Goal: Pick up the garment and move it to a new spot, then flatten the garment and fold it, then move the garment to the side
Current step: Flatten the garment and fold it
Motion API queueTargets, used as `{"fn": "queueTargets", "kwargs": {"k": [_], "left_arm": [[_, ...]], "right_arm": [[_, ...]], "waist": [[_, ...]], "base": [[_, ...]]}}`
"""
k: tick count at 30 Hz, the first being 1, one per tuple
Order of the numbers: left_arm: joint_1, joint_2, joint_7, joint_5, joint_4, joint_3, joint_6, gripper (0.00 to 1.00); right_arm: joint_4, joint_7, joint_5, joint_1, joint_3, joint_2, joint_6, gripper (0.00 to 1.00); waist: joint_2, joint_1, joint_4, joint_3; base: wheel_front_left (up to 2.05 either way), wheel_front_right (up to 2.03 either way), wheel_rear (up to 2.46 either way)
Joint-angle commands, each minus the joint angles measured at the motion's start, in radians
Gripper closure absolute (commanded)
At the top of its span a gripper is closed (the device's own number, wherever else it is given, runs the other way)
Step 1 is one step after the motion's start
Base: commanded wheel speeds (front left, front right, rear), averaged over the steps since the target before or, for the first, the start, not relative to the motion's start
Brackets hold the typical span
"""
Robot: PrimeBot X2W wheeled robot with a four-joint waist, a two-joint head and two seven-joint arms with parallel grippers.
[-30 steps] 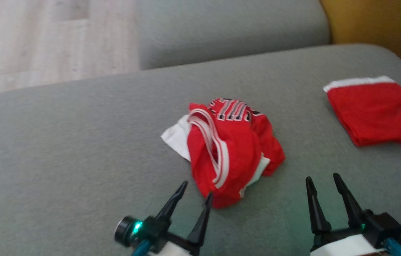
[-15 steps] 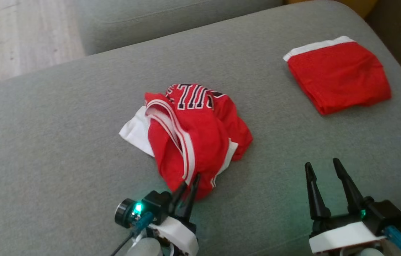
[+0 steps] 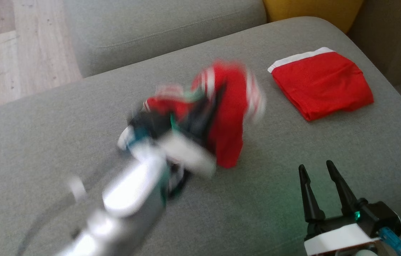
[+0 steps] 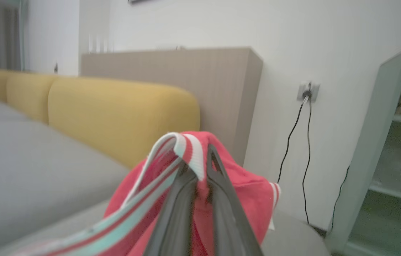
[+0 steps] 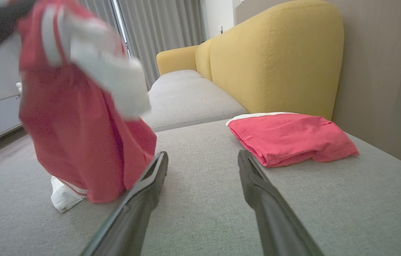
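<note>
The garment (image 3: 230, 117) is a red jersey with white striped trim, hanging partly lifted over the grey sofa seat (image 3: 43, 124); its lower end still touches the cushion. My left gripper (image 3: 218, 90) is shut on its striped edge, motion-blurred in the head view. In the left wrist view the two fingers (image 4: 182, 199) pinch the trim of the garment (image 4: 243, 185). My right gripper (image 3: 315, 167) stands open low at the right, nothing between its fingers. The right wrist view shows the hanging garment (image 5: 75, 117) to the left of the right gripper (image 5: 202, 156).
A folded red piece with a white band (image 3: 323, 83) lies on the seat at the far right, also in the right wrist view (image 5: 285, 137). Yellow cushions (image 5: 275, 53) back the sofa. Wooden floor (image 3: 19, 53) lies beyond the left edge.
My left gripper closed on the garment's striped edge and swung it up and away from me. The right gripper stayed open and still. The head camera has shifted.
</note>
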Motion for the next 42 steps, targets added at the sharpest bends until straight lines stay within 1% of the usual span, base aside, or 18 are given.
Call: {"fn": "queueTargets", "kwargs": {"k": [1, 5, 7, 9, 12, 17, 19, 21, 22, 24, 25, 26, 27, 29, 32, 36, 39, 42], "left_arm": [[-0.122, -0.002, 0.0, -0.029, -0.052, 0.061, -0.006, 1.0], [-0.296, 0.004, 0.02, -0.122, -0.063, 0.142, -0.012, 1.0], [-0.325, 0.017, 0.036, -0.167, -0.059, 0.172, -0.013, 1.0], [-0.301, 0.035, 0.048, -0.216, -0.057, 0.201, -0.013, 1.0], [-0.158, 0.07, 0.061, -0.271, -0.058, 0.223, 0.007, 1.0], [0.227, 0.121, 0.036, -0.342, -0.064, 0.227, 0.057, 1.0], [0.357, 0.124, 0.015, -0.365, -0.064, 0.229, 0.068, 1.0], [0.443, 0.127, -0.003, -0.364, -0.068, 0.226, 0.072, 1.0], [0.443, 0.127, -0.003, -0.364, -0.068, 0.226, 0.072, 1.0], [0.497, 0.127, -0.014, -0.352, -0.075, 0.216, 0.07, 1.0], [0.514, 0.127, -0.018, -0.341, -0.081, 0.209, 0.068, 0.93], [0.526, 0.125, -0.021, -0.332, -0.086, 0.204, 0.068, 0.49], [0.535, 0.126, -0.024, -0.317, -0.09, 0.202, 0.075, 0.0], [0.544, 0.127, -0.03, -0.283, -0.1, 0.211, 0.102, 0.0], [0.529, 0.155, -0.035, -0.175, -0.137, 0.222, 0.16, 0.0], [0.456, 0.216, -0.037, 0.036, -0.206, 0.176, 0.231, 0.0], [0.381, 0.234, 0.003, 0.163, -0.227, 0.096, 0.253, 0.0], [0.311, 0.219, 0.073, 0.252, -0.217, 0.006, 0.239, 0.0]], "right_arm": [[-0.035, -0.011, 0.007, -0.022, 0.029, -0.007, 0.007, 0.0], [-0.041, -0.011, 0.01, -0.017, 0.028, -0.007, 0.007, 0.0], [-0.043, -0.011, 0.011, -0.015, 0.026, -0.006, 0.007, 0.0], [-0.045, -0.011, 0.012, -0.012, 0.02, -0.006, 0.007, 0.0], [-0.046, -0.011, 0.018, -0.005, 0.012, -0.006, 0.007, 0.0], [-0.052, -0.011, 0.028, 0.009, -0.006, -0.006, 0.007, 0.0], [-0.051, -0.011, 0.027, 0.016, -0.012, -0.006, 0.007, 0.0], [-0.051, -0.011, 0.026, 0.022, -0.02, -0.006, 0.007, 0.0], [-0.051, -0.011, 0.026, 0.022, -0.02, -0.006, 0.007, 0.0], [-0.05, -0.011, 0.024, 0.027, -0.027, -0.006, 0.007, 0.0], [-0.049, -0.011, 0.024, 0.028, -0.027, -0.006, 0.007, 0.0], [-0.047, -0.011, 0.021, 0.029, -0.027, -0.006, 0.007, 0.0], [-0.045, -0.011, 0.019, 0.028, -0.025, -0.006, 0.007, 0.0], [-0.044, -0.011, 0.015, 0.025, -0.02, -0.006, 0.007, 0.0], [-0.042, -0.011, 0.011, 0.018, -0.018, -0.006, 0.007, 0.0], [-0.042, -0.011, 0.002, 0.016, -0.016, -0.006, 0.007, 0.0], [-0.039, -0.011, -0.006, 0.009, -0.006, -0.006, 0.007, 0.0], [-0.039, -0.011, -0.009, 0.001, -0.002, -0.006, 0.007, 0.0]], "waist": [[0.0, 0.0, 0.007, -0.004], [0.0, 0.0, 0.028, -0.015], [0.0, 0.0, 0.044, -0.02], [0.0, 0.0, 0.063, -0.024], [0.0, 0.0, 0.094, -0.027], [0.0, 0.0, 0.158, -0.017], [0.0, 0.0, 0.189, -0.012], [0.0, 0.0, 0.223, -0.009], [0.0, 0.0, 0.223, -0.009], [0.0, 0.0, 0.255, -0.007], [0.0, 0.0, 0.268, -0.007], [0.0, 0.0, 0.281, -0.007], [0.0, 0.0, 0.291, -0.008], [0.0, 0.0, 0.305, -0.009], [0.0, 0.0, 0.314, -0.009], [0.0, 0.0, 0.317, -0.008], [0.0, 0.0, 0.305, -0.002], [0.0, 0.0, 0.289, 0.009]], "base": [[0.0, 0.0, 0.0], [0.0, 0.0, 0.0], [0.0, 0.0, 0.0], [0.0, 0.0, 0.0], [0.0, 0.0, 0.0], [0.0, 0.0, 0.0], [0.0, 0.0, 0.0], [0.0, 0.0, 0.0], [0.0, 0.0, 0.0], [0.0, 0.0, 0.0], [0.0, 0.0, 0.0], [0.0, 0.0, 0.0], [0.0, 0.0, 0.0], [0.0, 0.0, 0.0], [0.0, 0.0, 0.0], [0.0, 0.0, 0.0], [0.0, 0.0, 0.0], [0.0, 0.0, 0.0]]}}
